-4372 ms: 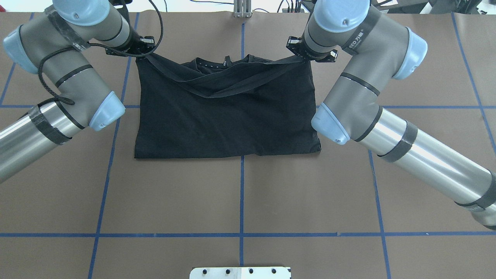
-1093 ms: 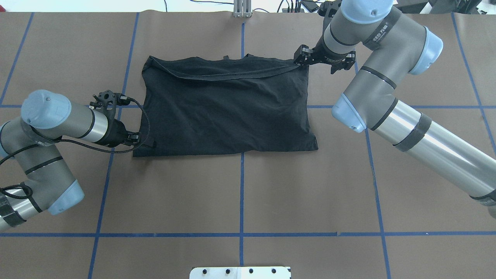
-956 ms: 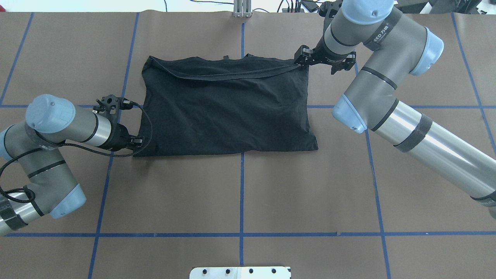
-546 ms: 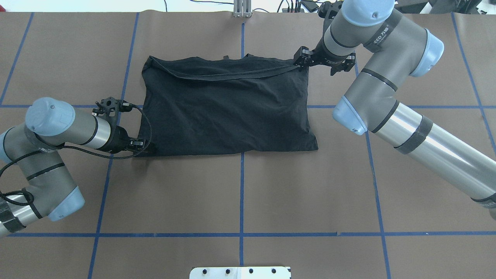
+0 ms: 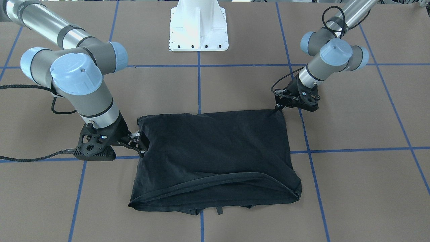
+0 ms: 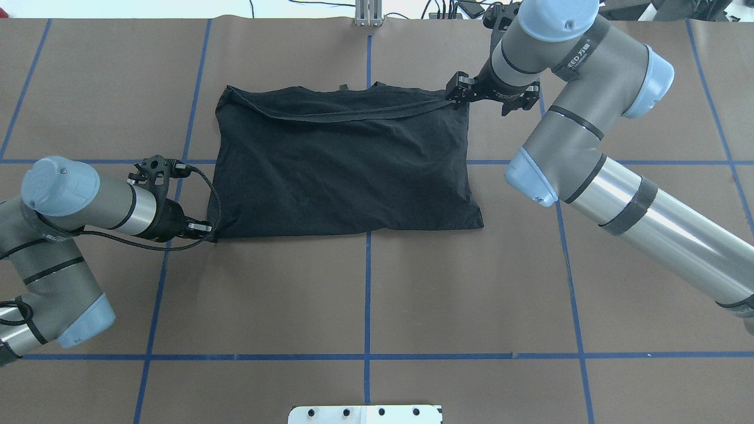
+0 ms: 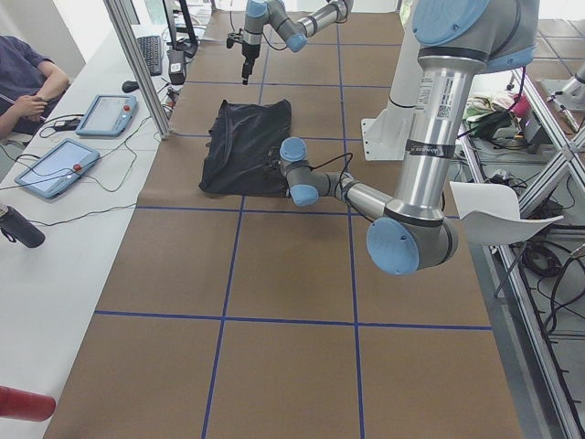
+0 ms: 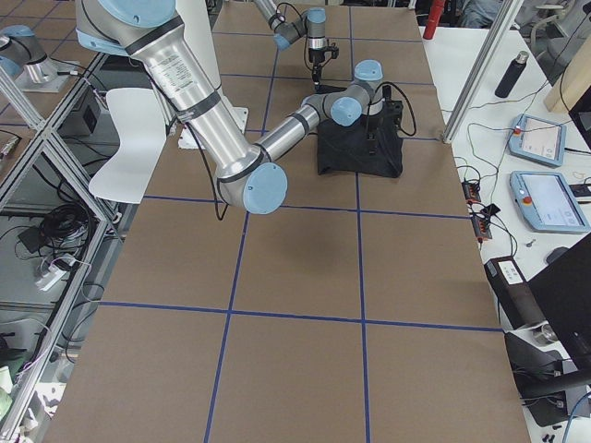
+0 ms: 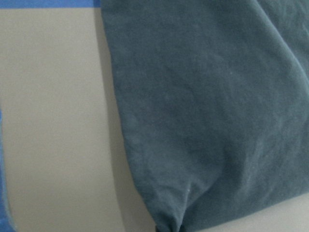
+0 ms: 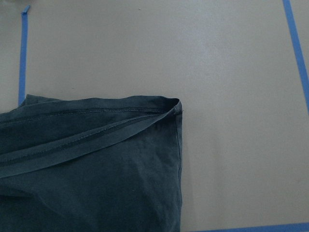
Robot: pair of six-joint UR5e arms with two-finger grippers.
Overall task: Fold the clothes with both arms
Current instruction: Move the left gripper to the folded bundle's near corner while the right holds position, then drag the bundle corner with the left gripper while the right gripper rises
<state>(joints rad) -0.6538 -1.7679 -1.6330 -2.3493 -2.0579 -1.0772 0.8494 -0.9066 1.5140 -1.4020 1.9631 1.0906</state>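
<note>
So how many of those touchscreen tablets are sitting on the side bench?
2, both on the white bench: the first tablet near the seated person, the second tablet beside it, toward the robot's left. Others may be out of frame.

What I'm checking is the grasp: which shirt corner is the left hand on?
The T-shirt corner nearest the robot on its left side, where the left hand pinches puckered cloth. The right hand hovers open above the far right corner; that corner and the other two lie free.
</note>
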